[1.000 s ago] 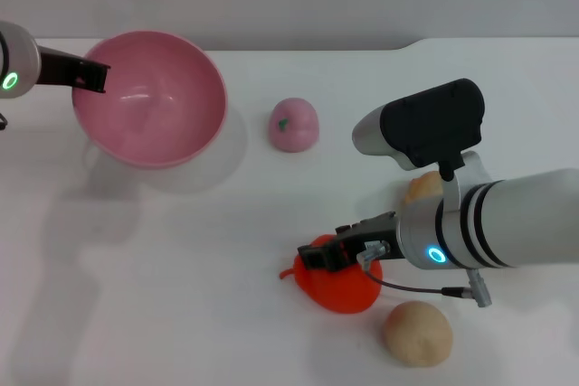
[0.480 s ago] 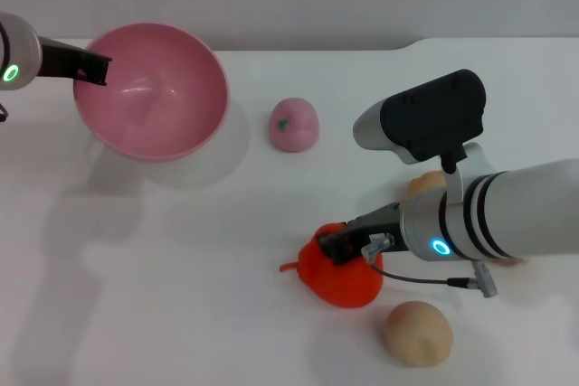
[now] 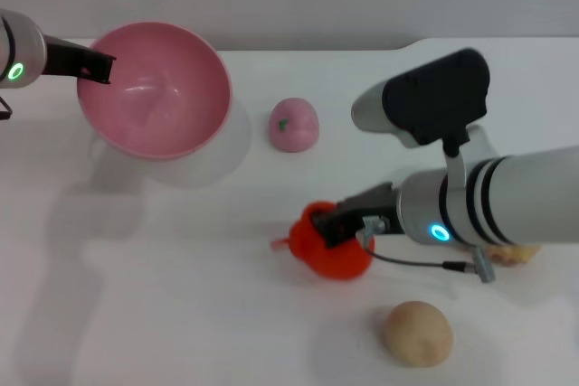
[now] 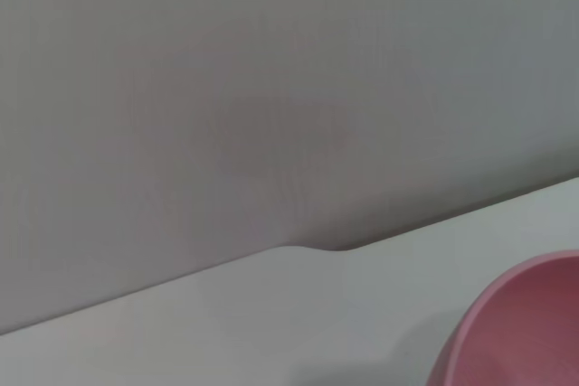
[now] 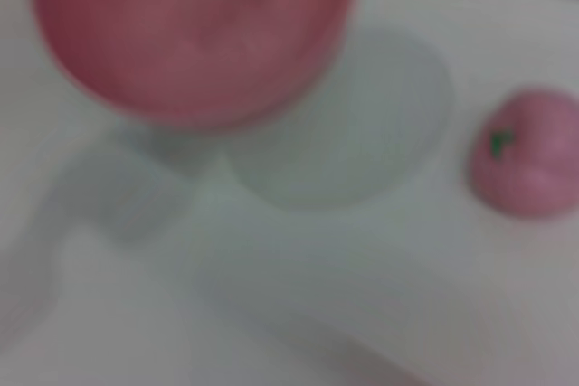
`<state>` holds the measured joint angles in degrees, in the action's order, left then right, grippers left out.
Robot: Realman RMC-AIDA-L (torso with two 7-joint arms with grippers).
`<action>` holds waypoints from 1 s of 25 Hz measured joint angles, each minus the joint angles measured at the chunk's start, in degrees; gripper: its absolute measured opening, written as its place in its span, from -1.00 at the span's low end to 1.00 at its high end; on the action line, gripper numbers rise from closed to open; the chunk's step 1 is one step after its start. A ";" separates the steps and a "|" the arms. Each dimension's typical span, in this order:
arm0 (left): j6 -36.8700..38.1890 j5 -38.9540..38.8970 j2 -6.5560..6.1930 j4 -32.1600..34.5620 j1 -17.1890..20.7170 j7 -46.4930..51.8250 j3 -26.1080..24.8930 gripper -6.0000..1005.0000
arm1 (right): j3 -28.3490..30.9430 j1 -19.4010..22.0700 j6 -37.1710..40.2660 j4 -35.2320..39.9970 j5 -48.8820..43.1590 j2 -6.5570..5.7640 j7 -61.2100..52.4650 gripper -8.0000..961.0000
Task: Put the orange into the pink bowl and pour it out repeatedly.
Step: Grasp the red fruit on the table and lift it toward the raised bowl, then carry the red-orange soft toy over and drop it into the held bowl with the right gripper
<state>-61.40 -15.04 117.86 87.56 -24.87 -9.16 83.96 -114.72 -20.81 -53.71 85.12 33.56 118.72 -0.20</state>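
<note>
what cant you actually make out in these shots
- Head view: the right gripper covers part of the orange; its underside is hidden.
- Head view: the right arm hides most of a beige item behind it.
- Left wrist view: only an edge of the pink bowl shows; the frame cuts off the rest.
- Right wrist view: blurred; the orange is absent.

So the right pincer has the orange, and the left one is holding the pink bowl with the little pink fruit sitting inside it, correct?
Not quite. The head view shows the pink fruit on the table beside the bowl, not inside it. The rest holds: the right pincer grips the orange, and the left pincer holds the bowl's rim.
</note>
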 joint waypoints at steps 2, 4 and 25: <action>0.00 0.00 0.00 0.00 0.00 0.00 0.00 -0.90 | 0.56 0.66 -0.34 3.16 -0.03 -0.04 0.73 -0.77; 0.42 0.01 0.00 -0.34 0.15 0.00 0.18 -0.90 | 1.63 1.20 -0.87 7.02 -0.07 -0.09 1.45 -0.81; 0.56 -7.17 0.15 -2.31 -1.44 0.02 8.90 -0.90 | 6.90 0.87 -0.28 20.82 -4.51 -0.02 4.85 -0.74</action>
<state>-60.84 -22.20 118.01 85.24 -26.32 -9.14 92.86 -107.82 -19.94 -53.99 105.93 29.05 118.70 4.65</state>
